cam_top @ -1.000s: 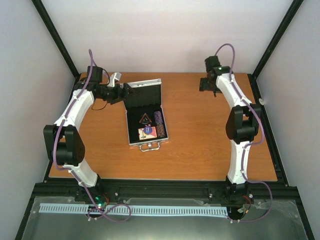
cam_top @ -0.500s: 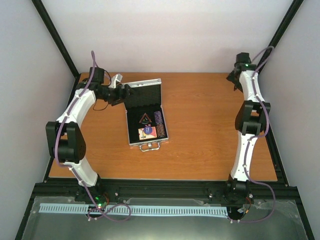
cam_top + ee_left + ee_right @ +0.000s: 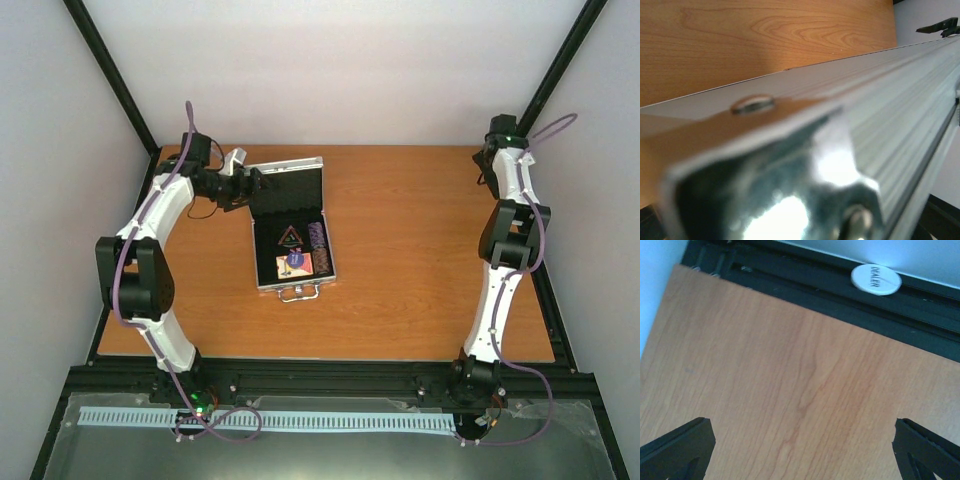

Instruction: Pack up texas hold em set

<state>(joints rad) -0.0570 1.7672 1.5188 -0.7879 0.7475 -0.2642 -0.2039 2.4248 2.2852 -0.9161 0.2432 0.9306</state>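
On table point(image 3: 420, 290) near-mid: case point(image 3: 299, 290) open, chips point(image 3: 318, 236) + triangle point(image 3: 290, 237) inside | L gripper point(image 3: 248, 187) spread at lid point(image 3: 292, 185) left edge, same as 1 s ago | far R corner: R gripper point(image 3: 802, 432) spread, empty, has swung out from far-mid | DEALER disc point(image 3: 876, 279) on frame rail point(image 3: 790, 277) off table, now in wrist view -> prob fetch next, can't shut case yet

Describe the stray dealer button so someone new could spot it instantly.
Start at the wooden table's far right corner, where the right arm reaches. On the black frame rail just off the wood lies the dealer button: a white round disc printed DEALER, alone, outside the silver case.
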